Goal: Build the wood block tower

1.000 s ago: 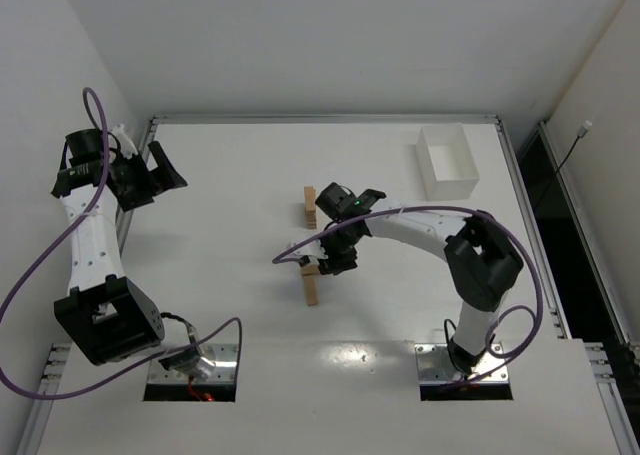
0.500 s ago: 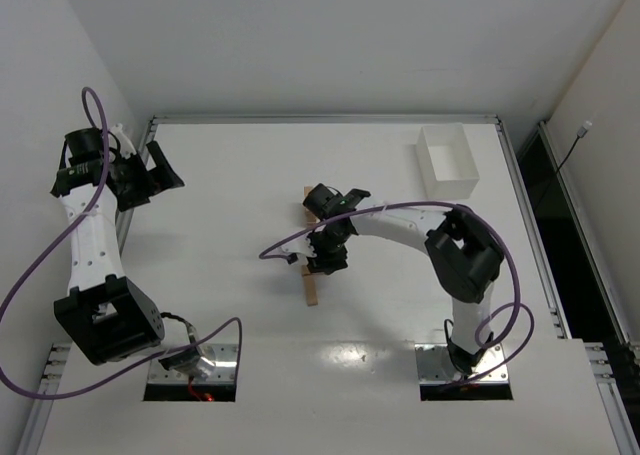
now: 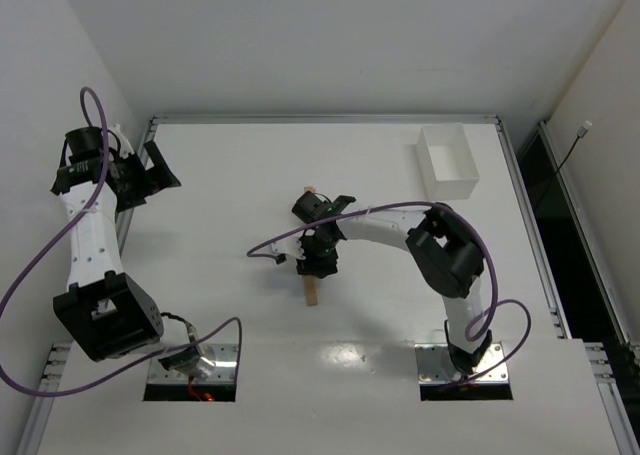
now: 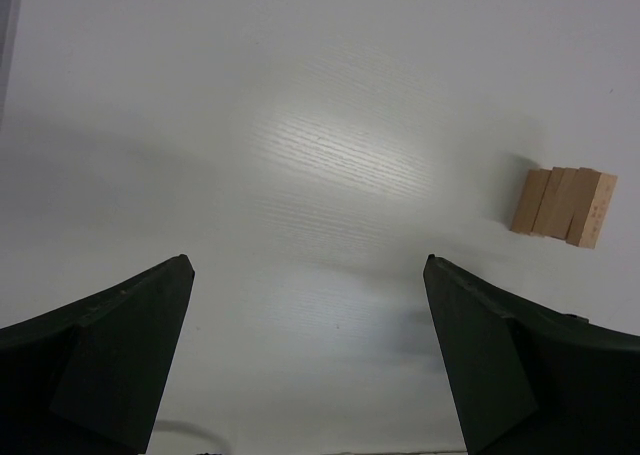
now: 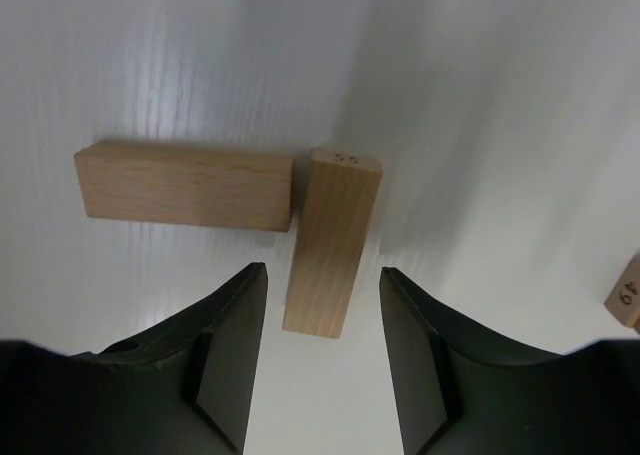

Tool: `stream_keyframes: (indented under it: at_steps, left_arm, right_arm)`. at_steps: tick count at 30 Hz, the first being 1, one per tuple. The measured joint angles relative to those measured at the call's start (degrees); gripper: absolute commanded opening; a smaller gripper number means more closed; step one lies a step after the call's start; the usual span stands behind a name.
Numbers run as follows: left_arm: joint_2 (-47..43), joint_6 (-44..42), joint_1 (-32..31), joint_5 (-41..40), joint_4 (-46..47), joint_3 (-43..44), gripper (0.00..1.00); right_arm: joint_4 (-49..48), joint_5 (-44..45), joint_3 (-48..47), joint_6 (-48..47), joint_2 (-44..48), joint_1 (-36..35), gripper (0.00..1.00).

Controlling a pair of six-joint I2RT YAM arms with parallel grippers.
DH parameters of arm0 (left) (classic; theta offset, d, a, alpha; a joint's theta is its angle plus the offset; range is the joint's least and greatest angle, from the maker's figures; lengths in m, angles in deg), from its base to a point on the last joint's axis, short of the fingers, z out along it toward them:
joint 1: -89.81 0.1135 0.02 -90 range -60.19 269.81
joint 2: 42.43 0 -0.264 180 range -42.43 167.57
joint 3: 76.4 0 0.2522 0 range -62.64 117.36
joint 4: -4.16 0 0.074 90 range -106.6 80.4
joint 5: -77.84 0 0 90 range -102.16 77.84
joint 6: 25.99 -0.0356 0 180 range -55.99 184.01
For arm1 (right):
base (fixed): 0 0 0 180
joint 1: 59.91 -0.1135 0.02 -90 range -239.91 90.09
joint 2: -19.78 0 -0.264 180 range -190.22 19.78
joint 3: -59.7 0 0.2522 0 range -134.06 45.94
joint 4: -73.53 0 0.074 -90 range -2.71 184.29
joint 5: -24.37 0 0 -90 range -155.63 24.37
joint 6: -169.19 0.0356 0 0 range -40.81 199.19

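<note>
The right hand, moved left across the counter within 1 s, now straddles 1 wood block, fingers spread, not gripping: pickup pending. The left hand is open and idle.

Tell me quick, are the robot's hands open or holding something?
Left gripper: open, holding nothing.
Right gripper: open, fingers either side of a wood block, not gripping it.

Top external: high behind both bases, angled down over the whole flat white tabletop. Left wrist: raised, well off, facing down at bare tabletop; small cluster of light-brown wooden blocks at its right edge. Right wrist: close, straight down on two oblong tan wooden blocks; top view shares one.
</note>
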Motion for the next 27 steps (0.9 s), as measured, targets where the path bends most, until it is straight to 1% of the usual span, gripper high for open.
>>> stream_keyframes:
  at_steps: [8, 16, 27]
  left_arm:
    - [1.62, 0.17, 0.0, -0.22, 0.09, 0.37, 1.0]
    - [3.02, -0.02, 0.0, -0.42, -0.11, 1.29, 1.0]
    - [3.28, -0.02, 0.0, -0.31, -0.11, 1.29, 1.0]
  right_arm:
    - [-1.38, 1.03, -3.52, 2.23, -2.03, -0.35, 0.46]
    - [-1.33, 2.01, -4.0, 2.97, -2.45, -0.63, 0.46]
    - [-1.25, 1.09, -3.96, 2.86, -2.47, -0.85, 0.46]
